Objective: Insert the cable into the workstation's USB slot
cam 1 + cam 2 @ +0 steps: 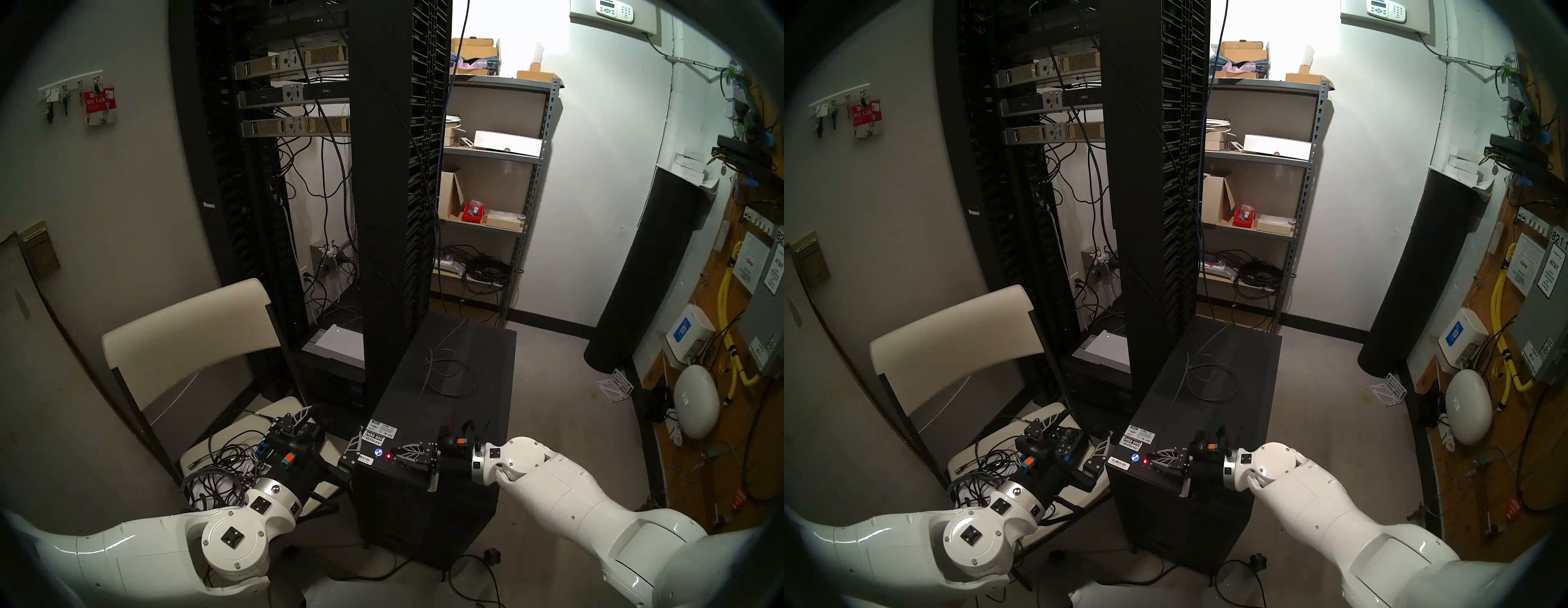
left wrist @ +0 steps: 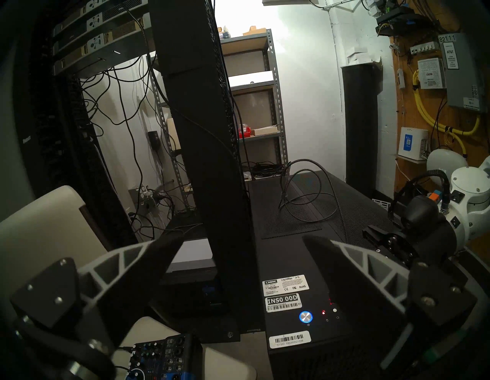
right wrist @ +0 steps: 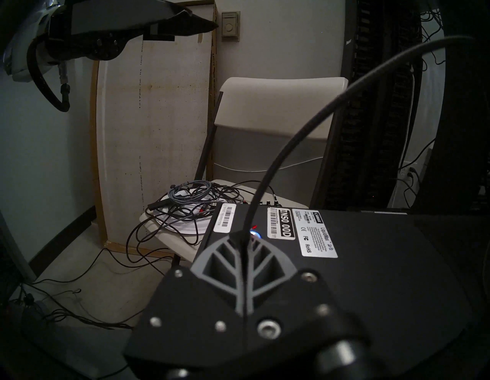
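Observation:
The workstation (image 1: 479, 407) is a black tower in the middle of the floor, with white barcode stickers, a blue-lit button (image 2: 305, 316) and a red light (image 2: 323, 312) at its top front. The thin grey cable (image 1: 452, 373) lies looped on its top and runs forward into my right gripper (image 1: 396, 453). That gripper is shut on the cable's end just above the front panel, beside the red light. In the right wrist view the cable (image 3: 291, 148) arcs up out of the fingertips; the plug and the USB slot are hidden. My left gripper (image 1: 329, 429) hangs open and empty left of the tower.
The tall black server rack (image 1: 394, 212) stands against the tower's left rear. A white folding chair (image 1: 186, 339) on the left holds a heap of cords (image 1: 220, 471) and a small mixer (image 2: 164, 355). A metal shelf (image 1: 496, 191) and a black column (image 1: 645, 271) stand behind.

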Controlling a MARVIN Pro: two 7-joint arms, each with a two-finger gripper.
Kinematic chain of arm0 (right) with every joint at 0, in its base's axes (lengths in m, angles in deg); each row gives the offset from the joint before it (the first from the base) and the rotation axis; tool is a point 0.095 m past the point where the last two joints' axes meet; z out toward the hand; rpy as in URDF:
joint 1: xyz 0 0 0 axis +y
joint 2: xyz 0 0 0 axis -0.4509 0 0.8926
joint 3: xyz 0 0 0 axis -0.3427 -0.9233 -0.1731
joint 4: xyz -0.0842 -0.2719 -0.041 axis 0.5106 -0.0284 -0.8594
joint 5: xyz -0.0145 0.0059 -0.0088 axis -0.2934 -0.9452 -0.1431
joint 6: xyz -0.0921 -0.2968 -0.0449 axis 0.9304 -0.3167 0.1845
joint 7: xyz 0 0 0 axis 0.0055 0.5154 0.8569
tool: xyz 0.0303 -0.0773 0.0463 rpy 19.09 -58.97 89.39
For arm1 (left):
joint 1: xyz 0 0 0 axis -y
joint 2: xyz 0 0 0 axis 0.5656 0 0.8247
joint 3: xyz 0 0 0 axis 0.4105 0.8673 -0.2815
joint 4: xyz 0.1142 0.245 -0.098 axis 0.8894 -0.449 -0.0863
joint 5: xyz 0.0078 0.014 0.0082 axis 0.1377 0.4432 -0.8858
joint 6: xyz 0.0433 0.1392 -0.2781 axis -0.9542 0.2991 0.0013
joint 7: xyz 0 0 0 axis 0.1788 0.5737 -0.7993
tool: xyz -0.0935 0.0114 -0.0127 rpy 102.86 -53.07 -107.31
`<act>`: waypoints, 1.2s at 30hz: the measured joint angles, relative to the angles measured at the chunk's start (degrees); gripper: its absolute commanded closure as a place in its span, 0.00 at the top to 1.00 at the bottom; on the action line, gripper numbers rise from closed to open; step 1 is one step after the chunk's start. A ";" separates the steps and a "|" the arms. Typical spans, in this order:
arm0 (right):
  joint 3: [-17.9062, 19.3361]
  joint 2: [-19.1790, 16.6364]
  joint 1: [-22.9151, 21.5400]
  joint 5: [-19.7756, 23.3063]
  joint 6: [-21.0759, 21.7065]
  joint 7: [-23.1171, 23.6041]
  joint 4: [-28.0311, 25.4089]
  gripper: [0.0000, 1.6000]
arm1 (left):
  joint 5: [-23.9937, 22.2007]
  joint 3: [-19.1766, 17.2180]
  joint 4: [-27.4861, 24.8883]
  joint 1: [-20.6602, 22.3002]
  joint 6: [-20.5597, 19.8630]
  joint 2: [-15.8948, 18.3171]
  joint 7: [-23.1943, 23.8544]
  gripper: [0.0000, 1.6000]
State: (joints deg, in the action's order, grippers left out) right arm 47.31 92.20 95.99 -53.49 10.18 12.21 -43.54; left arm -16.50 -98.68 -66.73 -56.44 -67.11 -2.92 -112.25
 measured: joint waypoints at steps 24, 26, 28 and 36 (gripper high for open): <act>0.75 -0.11 0.43 -0.14 -0.09 -0.16 -0.05 0.00 | -0.27 0.04 -0.11 0.04 0.13 0.24 -0.16 1.00; 0.80 -0.13 0.47 -0.14 -0.15 0.07 0.00 0.00 | -0.27 0.05 -0.10 0.05 0.14 0.24 -0.17 1.00; 0.85 -0.15 0.54 -0.14 -0.15 0.17 0.01 0.00 | -0.26 0.05 -0.09 0.05 0.16 0.24 -0.17 1.00; 1.01 -0.74 1.09 -0.33 1.41 -0.57 -1.26 0.00 | -0.24 0.06 -0.06 0.07 0.30 0.26 -0.18 1.00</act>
State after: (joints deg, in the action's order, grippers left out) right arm 48.32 91.45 97.07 -53.82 11.60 11.65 -44.80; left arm -16.74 -98.62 -66.79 -56.37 -66.81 -2.66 -112.43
